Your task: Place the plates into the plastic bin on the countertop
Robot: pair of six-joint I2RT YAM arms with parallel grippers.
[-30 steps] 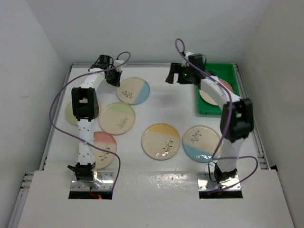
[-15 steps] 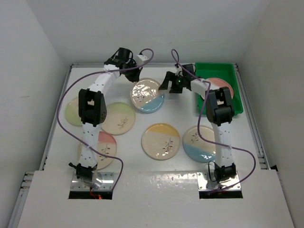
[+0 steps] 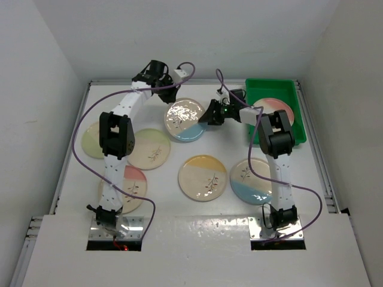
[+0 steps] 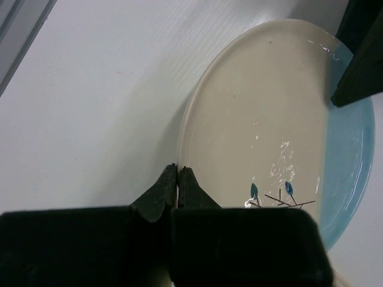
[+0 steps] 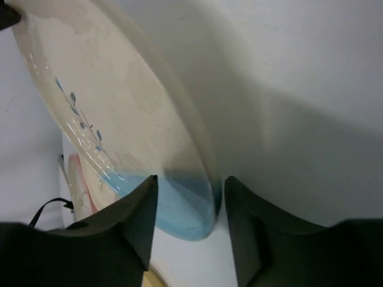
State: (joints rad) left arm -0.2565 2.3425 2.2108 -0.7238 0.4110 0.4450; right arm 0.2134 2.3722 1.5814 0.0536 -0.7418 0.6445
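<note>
Bright overhead light; glare on plate; wrist views soft.

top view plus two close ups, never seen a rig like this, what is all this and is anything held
Two robot arms stand side by side. The wide picture looks down from above; each close-up comes from a camera on one wrist. Five plates lie flat on the countertop; another sits in the green plastic bin. The far blue plate is being handled: the left tool, shut, is at its edge, and the right tool straddles its blue rim, fingers apart. Only the left tool grips it yet.
</note>
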